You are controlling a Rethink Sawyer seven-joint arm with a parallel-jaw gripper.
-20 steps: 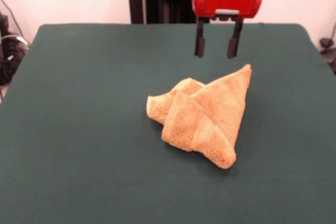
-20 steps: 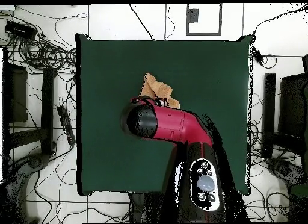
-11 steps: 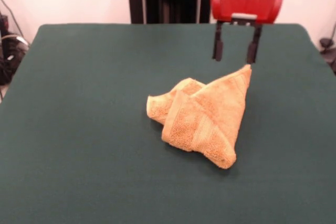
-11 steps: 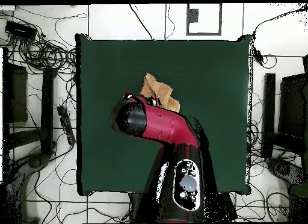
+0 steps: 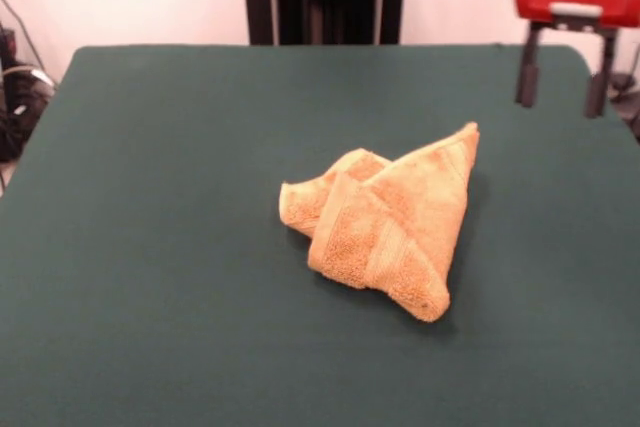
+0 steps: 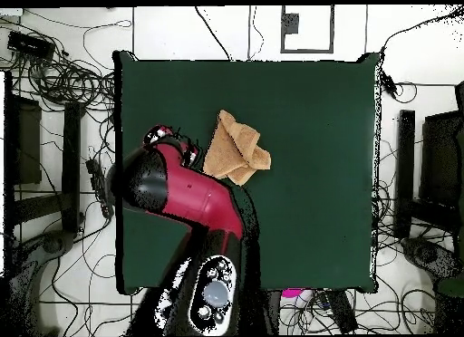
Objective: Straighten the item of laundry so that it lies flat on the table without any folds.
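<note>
Hand: the red-bodied hand with two black fingers (image 5: 560, 80) hangs at the upper right of the front view, above the table's far right corner; its fingers point down at a tilt and stand well apart, open, with nothing between them; the tips are clear of the table top and well apart from the towel.

Arm: in the overhead view the thick red and black arm (image 6: 186, 193) reaches from the base at the bottom edge up and to the left, ending in a rounded dark head near the table's left edge; that head hides the hand in that view; the arm lies just beside the towel's lower left and does not cover it.

Towel: the small orange-yellow terry cloth towel (image 5: 385, 222) lies near the middle of the table, a little to the right in the front view; it is folded into a rough triangle with one corner pointing toward the far right; a woven band runs across the upper layer near its front edge; a second rolled fold bulges out at its left side; it is not flat.

Table: the large rectangular table with a dark green felt-like top (image 5: 160, 247) carries only the towel.

Surroundings: black cables (image 6: 63, 80) lie tangled on the pale floor beside the table in the overhead view.
</note>
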